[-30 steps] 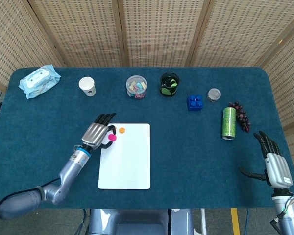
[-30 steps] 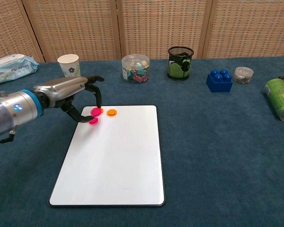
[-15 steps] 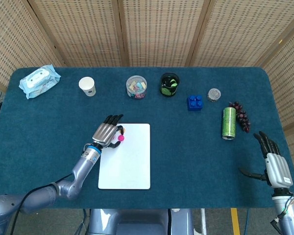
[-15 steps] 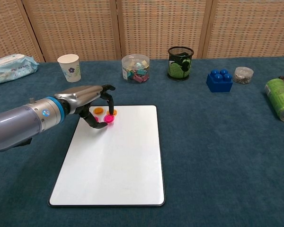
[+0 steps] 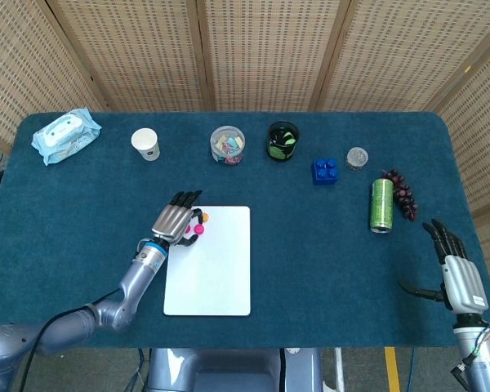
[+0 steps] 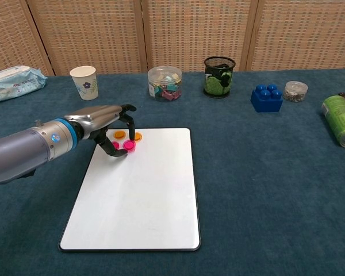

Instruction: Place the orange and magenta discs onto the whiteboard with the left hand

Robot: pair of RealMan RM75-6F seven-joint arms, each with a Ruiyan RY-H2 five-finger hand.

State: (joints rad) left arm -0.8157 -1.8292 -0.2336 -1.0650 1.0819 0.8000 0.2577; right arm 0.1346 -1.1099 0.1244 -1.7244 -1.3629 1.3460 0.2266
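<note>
Left hand (image 6: 106, 123): pinches magenta disc (image 6: 129, 145) just above whiteboard (image 6: 138, 195) top-left corner; orange discs (image 6: 137, 137) just beyond fingertips. Right hand (image 5: 460, 278): spread, far off.

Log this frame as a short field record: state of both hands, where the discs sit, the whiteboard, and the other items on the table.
left hand: over the whiteboard's top left corner, fingers curled down onto a magenta disc
right hand: apart at the table's right edge, fingers spread, holding nothing
orange discs: two, on the board's top left corner
second magenta disc: partly hidden under the hand
whiteboard: flat, otherwise bare
back row: wipes pack, paper cup, clear jar, mesh cup, blue brick
right side: green can lying down, grapes
</note>
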